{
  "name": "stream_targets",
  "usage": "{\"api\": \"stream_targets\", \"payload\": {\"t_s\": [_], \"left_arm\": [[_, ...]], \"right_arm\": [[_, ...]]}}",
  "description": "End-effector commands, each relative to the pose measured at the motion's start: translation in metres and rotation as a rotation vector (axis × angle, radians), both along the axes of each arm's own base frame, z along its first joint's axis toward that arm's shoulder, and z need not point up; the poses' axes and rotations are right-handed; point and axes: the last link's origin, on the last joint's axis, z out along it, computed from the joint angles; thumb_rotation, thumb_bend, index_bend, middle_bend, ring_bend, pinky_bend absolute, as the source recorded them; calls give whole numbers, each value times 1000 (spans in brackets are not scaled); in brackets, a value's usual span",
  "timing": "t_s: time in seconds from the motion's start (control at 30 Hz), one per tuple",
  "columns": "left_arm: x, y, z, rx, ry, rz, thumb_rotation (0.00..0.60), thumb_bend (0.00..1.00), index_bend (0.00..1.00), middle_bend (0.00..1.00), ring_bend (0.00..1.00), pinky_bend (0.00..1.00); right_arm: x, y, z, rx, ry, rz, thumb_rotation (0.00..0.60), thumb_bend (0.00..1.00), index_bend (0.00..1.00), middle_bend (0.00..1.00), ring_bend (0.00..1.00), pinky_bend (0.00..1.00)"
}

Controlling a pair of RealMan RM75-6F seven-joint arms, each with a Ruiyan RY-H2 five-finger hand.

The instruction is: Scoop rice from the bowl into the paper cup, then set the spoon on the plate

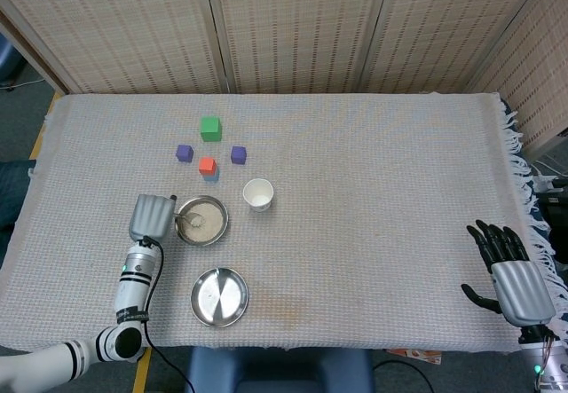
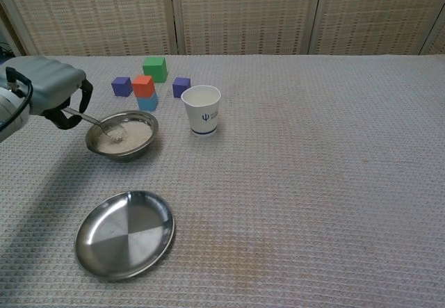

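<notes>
The spoon (image 2: 101,125) was pinched in the left hand (image 2: 50,94), its tip dipped in the rice of the steel bowl (image 2: 122,135) just right of that hand. Beyond the bowl stood the paper cup (image 2: 201,110); nearer lay the steel plate (image 2: 124,233). The right hand (image 1: 508,269) rested far off, fingers spread, holding nothing.

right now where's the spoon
The spoon is held by the left hand at the table's left, its tip in the rice bowl beside the paper cup.

Lab: cloth-covered table (image 1: 373,162), woven screens (image 1: 293,29), blocks (image 1: 210,129)
</notes>
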Motion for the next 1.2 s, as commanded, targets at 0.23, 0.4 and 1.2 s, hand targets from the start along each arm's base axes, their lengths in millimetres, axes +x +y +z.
{"api": "stream_targets", "payload": {"t_s": [0.23,0.4,1.2], "left_arm": [[0,9,18,-56,-156,92,600,400,807,1000,1000,1000],[1,13,21,-99,-229,147,600,399,807,1000,1000,1000],[79,45,29,-124,-400,118,600,398,807,1000,1000,1000]], "right_arm": [[0,0,-1,6,1,0,600,128,0,0,0,0],[0,0,-2,11,1,1,600,128,0,0,0,0],[0,1,2,9,-11,5,600,128,0,0,0,0]]}}
